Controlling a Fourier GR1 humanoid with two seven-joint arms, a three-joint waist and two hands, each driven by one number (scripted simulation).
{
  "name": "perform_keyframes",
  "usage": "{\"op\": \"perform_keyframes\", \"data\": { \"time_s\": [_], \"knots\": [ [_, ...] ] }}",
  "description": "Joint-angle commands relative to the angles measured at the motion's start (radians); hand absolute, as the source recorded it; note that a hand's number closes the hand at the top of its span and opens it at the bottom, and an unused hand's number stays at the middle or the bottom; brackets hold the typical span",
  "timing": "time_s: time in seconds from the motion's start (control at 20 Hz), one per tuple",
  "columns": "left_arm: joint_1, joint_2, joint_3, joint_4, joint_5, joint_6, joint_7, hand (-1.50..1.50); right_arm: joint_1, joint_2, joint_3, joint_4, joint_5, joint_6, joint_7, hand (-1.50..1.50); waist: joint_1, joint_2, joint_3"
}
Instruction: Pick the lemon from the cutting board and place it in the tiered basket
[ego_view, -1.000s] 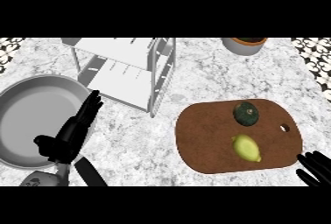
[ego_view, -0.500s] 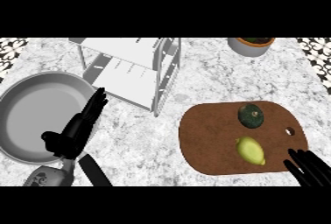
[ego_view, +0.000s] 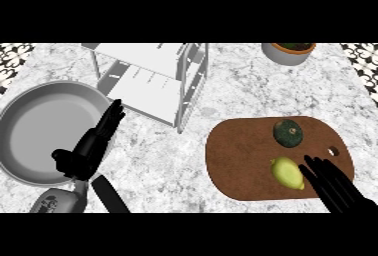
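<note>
A yellow lemon (ego_view: 287, 173) lies on the brown cutting board (ego_view: 240, 155) at the lower right. Just right of the lemon, my right hand (ego_view: 334, 186) comes up from the lower edge with its fingers straight, their tips beside the fruit and over the board. The white tiered basket (ego_view: 150, 82) stands at the top centre-left. My left hand (ego_view: 90, 147) rests open at the left, fingers pointing up, over the rim of a pan.
A dark green round fruit (ego_view: 289, 133) sits on the board above the lemon. A grey frying pan (ego_view: 44, 129) lies at the left, its black handle (ego_view: 109, 195) running down. A pot (ego_view: 288, 52) stands at the top right.
My right hand has moved up and left from the lower right corner to beside the lemon. The view has shifted slightly. The left hand keeps its place.
</note>
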Motion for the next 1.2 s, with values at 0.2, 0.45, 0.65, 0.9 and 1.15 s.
{"op": "perform_keyframes", "data": {
  "time_s": [0.2, 0.45, 0.65, 0.9, 1.15],
  "knots": [
    [-0.014, -0.041, 0.015, 0.067, -0.028, -0.016, 0.003, 0.00, -0.067, 0.064, -0.032, 0.172, 0.014, -0.020, -0.029, -1.50, -0.008, 0.011, -0.013],
    [0.029, -0.070, 0.019, 0.066, -0.033, -0.029, -0.030, 0.00, -0.158, 0.105, -0.048, 0.288, 0.007, -0.020, -0.046, -1.50, -0.004, 0.012, -0.013],
    [0.069, -0.053, 0.030, 0.010, -0.052, -0.050, -0.013, 0.00, -0.189, 0.114, -0.045, 0.286, 0.025, 0.028, -0.037, -1.50, -0.002, 0.011, -0.013],
    [-0.045, -0.096, 0.069, 0.106, -0.057, -0.037, 0.022, 0.00, -0.255, 0.134, -0.065, 0.441, 0.037, -0.026, -0.121, -1.50, -0.006, 0.012, -0.013],
    [-0.008, -0.063, 0.105, 0.096, -0.036, -0.098, -0.003, 0.00, -0.313, 0.202, -0.037, 0.494, 0.031, -0.044, -0.145, 1.50, -0.001, 0.013, -0.013]
  ]
}}
